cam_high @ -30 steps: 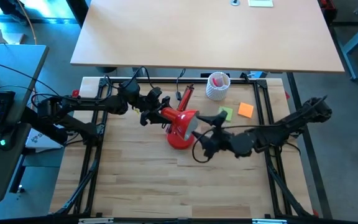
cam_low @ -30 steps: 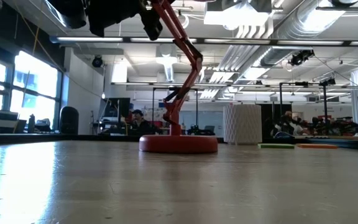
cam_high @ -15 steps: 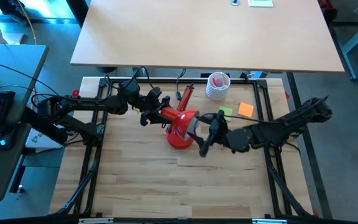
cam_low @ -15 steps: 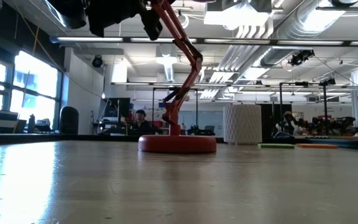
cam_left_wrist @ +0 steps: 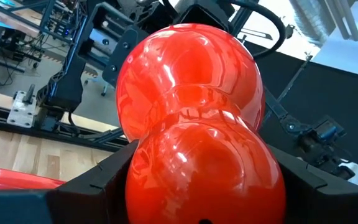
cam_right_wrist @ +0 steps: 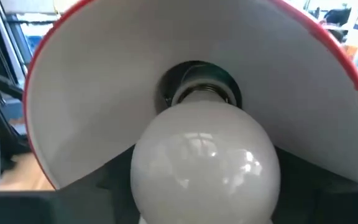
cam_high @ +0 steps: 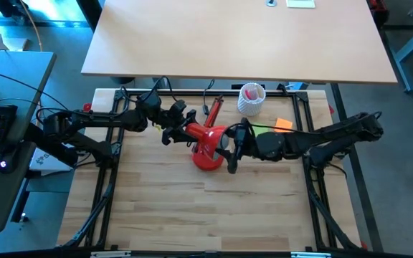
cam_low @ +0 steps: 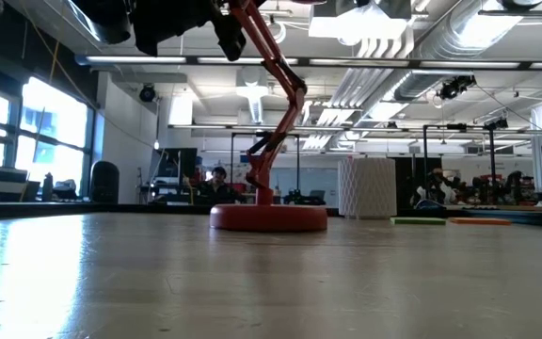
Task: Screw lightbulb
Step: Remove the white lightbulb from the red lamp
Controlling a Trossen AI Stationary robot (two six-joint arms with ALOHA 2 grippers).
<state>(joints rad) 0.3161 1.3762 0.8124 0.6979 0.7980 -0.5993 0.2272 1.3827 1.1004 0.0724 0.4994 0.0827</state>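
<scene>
From above, the left gripper point(cam_high: 180, 129) pinches the back of the glossy red lamp point(cam_high: 208, 143) on the pale wooden desk point(cam_high: 163, 208), while the right gripper point(cam_high: 229, 147) reaches into the shade's mouth. The left wrist view shows the fingers point(cam_left_wrist: 98, 180) pressed against the smooth, bulging shade point(cam_left_wrist: 197, 124), hard and probably slippery. In the right wrist view the lightbulb point(cam_right_wrist: 205, 163) is pinched between the fingers, its threaded grey base at the socket; being light, smooth and likely fragile, it is best held gently around its widest part.
</scene>
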